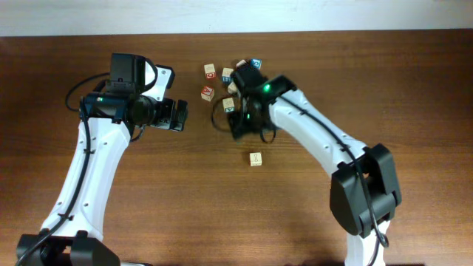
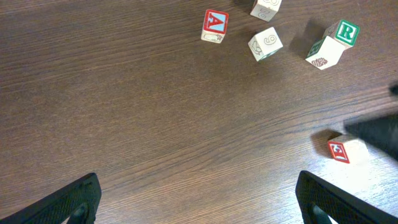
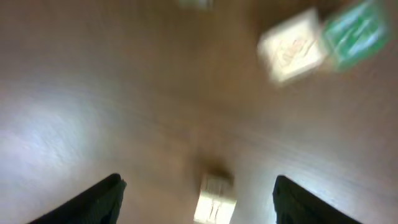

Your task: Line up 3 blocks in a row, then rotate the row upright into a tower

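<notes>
On dark wood-grain table (image 1: 148,207), scattered alphabet blocks (image 1: 256,159).

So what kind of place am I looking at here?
Probably a robotics test bench: a white left arm and right arm over a wooden table, with alphabet blocks scattered on it.

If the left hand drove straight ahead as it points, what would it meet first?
Probably bare table; beyond that the red A block lies nearest its line, though depth is unclear.
</notes>
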Robot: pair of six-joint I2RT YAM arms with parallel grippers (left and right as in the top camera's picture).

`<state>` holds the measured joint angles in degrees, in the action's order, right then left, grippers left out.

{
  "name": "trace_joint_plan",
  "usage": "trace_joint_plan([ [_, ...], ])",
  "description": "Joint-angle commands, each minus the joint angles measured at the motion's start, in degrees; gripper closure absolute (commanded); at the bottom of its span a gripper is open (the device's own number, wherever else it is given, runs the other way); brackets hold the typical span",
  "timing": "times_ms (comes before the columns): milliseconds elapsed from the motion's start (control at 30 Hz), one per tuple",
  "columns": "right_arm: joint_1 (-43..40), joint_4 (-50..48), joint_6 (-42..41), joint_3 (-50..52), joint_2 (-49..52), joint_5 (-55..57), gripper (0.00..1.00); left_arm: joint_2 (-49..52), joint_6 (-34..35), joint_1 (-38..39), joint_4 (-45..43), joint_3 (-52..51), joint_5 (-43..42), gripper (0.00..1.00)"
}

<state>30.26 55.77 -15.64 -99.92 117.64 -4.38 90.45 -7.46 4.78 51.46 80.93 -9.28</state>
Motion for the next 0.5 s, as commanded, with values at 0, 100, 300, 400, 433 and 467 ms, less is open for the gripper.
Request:
trace_joint_plan([
  [0,-2.8,-3.8,0.8,-0.8,1.0,2.3,0.22,0.2,0.7,0.2,0.1,1.3,-0.9,0.01],
  [100,-4.2,-8.0,6.8,-0.8,4.7,2.3,0.22,0.2,0.7,0.2,0.1,1.3,-0.8,0.01],
  [300,-4.2,-12.2,11.0,-0.8,8.9,2.8,0.23,0.2,0.7,0.2,0.1,1.3,-0.9,0.01],
  [400,-4.2,-14.2,11.4,-0.8,9.5,4.0,0.24,0.2,0.7,0.2,0.1,1.3,-0.9,0.01],
  [433,-4.2,-15.6,12.2,-0.8,10.1,4.1,0.24,0.2,0.7,0.2,0.1,1.3,-0.9,0.01],
  [467,-4.2,-16.0,12.2,-0.8,10.3,4.0,0.24,0.2,0.7,0.2,0.1,1.3,-0.9,0.01],
])
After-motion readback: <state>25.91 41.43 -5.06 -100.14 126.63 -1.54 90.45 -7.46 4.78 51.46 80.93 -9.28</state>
